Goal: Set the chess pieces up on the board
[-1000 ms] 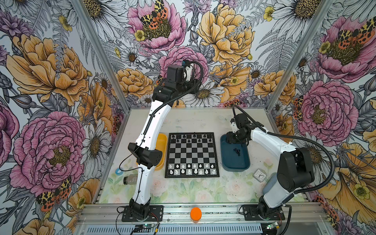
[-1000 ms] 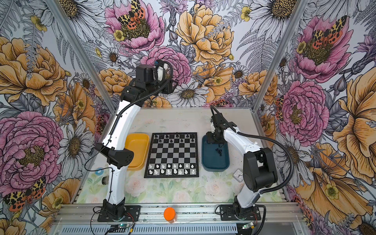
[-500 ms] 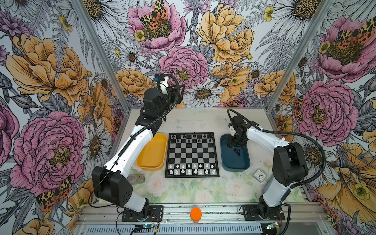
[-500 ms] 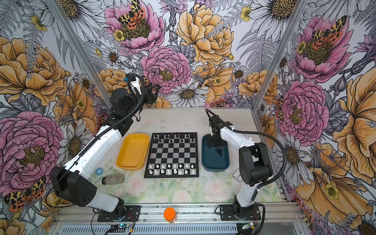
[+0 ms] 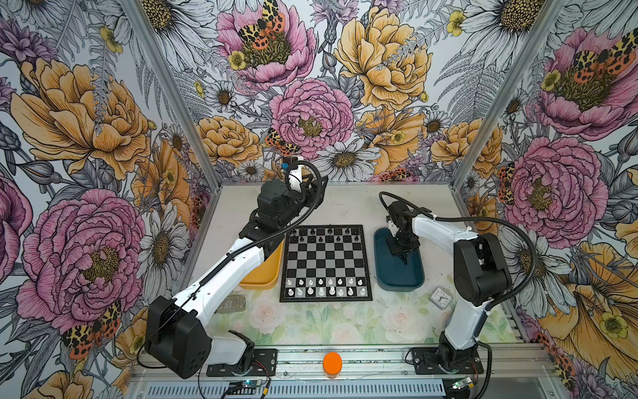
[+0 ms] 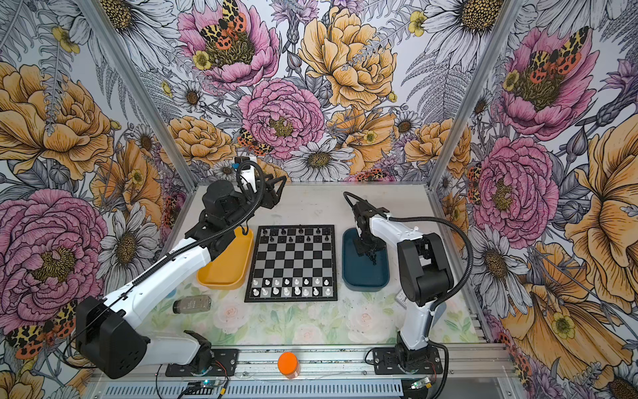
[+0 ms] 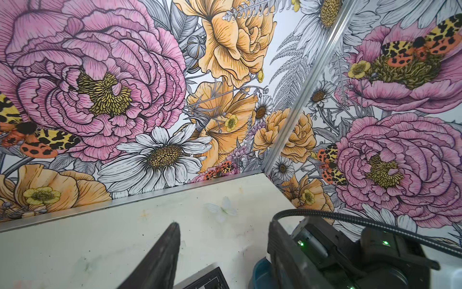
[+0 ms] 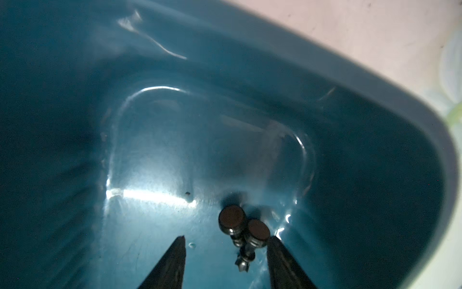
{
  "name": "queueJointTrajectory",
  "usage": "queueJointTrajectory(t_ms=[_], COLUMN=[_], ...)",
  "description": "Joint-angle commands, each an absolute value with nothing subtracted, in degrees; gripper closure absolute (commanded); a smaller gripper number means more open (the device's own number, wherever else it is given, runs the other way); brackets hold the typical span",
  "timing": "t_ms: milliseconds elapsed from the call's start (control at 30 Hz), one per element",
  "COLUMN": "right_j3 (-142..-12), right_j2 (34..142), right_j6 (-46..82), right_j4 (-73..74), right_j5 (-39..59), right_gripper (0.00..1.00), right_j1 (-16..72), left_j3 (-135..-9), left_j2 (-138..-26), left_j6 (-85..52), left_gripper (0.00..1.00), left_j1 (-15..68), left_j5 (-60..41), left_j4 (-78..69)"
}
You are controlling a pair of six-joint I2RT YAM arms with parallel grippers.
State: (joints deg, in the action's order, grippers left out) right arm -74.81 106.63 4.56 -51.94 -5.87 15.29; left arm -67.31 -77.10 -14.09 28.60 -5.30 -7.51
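The board (image 5: pixel 326 264) lies mid-table, with black chess pieces (image 5: pixel 324 235) on its two far rows and white ones on the two near rows. Down inside the dark blue tray (image 5: pixel 397 276) is my right gripper (image 5: pixel 402 255). In the right wrist view that gripper (image 8: pixel 226 240) is open. Two black chess pieces (image 8: pixel 232 220) lie on their sides on the tray floor (image 8: pixel 155 160) between its fingers, close to one fingertip (image 8: pixel 272 241). My left gripper (image 5: pixel 321 186) hangs open and empty above the bare table behind the board; in the left wrist view (image 7: pixel 223 240) nothing is between its fingers.
A yellow tray (image 5: pixel 262 276) sits left of the board, partly under my left arm. A small clock (image 5: pixel 441 297) lies right of the blue tray, a grey bottle (image 6: pixel 191 304) lies near the front left, and an orange cylinder (image 5: pixel 332 362) stands on the front rail.
My left arm has folded down from upright, its elbow dropping to the front left while its gripper stays near the back wall. My right gripper has narrowed a little inside the blue tray.
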Motion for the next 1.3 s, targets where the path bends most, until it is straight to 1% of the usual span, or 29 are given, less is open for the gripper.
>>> queueJointTrajectory(t_ms=[0,267,367,500,767,1267], right_j3=[-75.4,-76.4,-76.5,-76.5,-76.1,-75.1], right_j2=[108.4,110.6,110.9,111.3,111.2,110.6], right_j6=[3.4,2.7,2.7,2.8,3.3,4.6], right_j4=[-52.0,-51.6,-51.5,-51.2,-51.2,-51.2], right_j5=[-7.1,-6.6,-6.3,-5.7,-5.2,-4.9], right_gripper=[0.49,0.52,0.56,0.58,0.67,0.76], right_j1=[14.7,14.6,14.5,14.6,14.5,14.6], left_j3=[-67.2,-66.9,-66.9,-66.9,-67.1,-66.9], left_j2=[-75.8,-76.3,-76.4,-76.7,-77.1,-77.0], left_j6=[-11.3,-11.1,-11.0,-10.9,-10.8,-10.7], left_gripper=[0.42,0.41,0.41,0.41,0.41,0.41], left_j1=[29.3,29.8,29.8,29.8,29.8,29.9], left_j5=[-3.2,-3.2,-3.1,-3.0,-3.1,-2.9], left_j4=[-7.1,-7.0,-7.0,-7.1,-6.9,-6.9])
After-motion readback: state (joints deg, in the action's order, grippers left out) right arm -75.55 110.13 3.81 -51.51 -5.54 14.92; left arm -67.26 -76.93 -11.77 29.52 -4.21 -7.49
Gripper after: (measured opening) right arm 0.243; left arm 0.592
